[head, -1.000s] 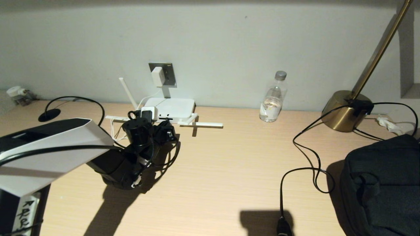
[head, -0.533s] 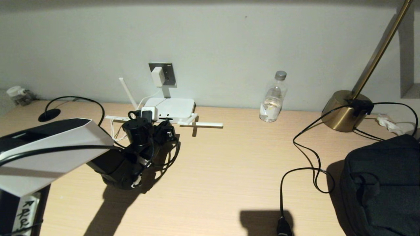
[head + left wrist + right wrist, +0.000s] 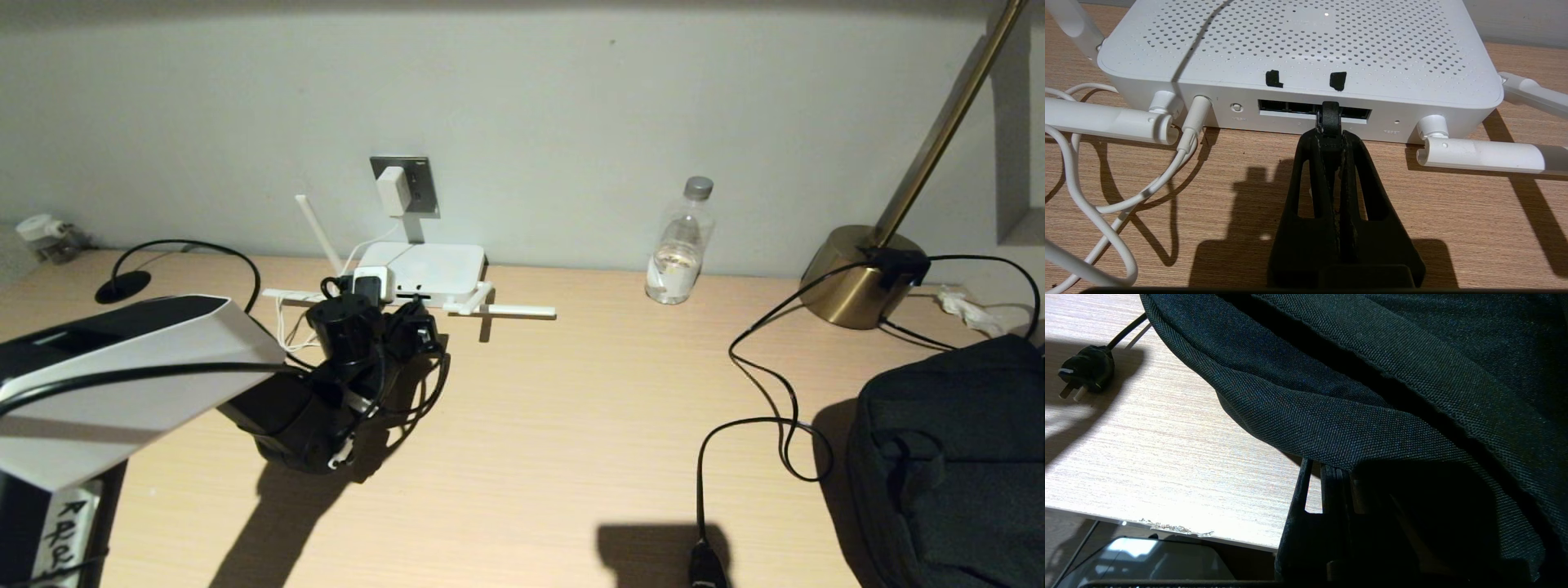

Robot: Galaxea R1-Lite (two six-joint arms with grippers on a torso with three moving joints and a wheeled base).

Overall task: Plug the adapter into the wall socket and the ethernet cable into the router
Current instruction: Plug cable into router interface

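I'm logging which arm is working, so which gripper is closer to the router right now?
Left. The left gripper is right at the router's front edge, shut on the ethernet cable plug at the ports. The right gripper is parked far away, under the dark bag.

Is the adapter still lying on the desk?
No, the adapter sits plugged into the wall socket, above the router.

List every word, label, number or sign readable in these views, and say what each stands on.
"RESET": faint grey print on the router front edge, beside a pinhole at one end of the port row.
Faint print under the round button at the other end: too blurred to read.
Small digits under the ports, partly behind the left end effector: unreadable.
Handwritten marks on the white label on the robot's body: not legible.
Nothing else bears text.
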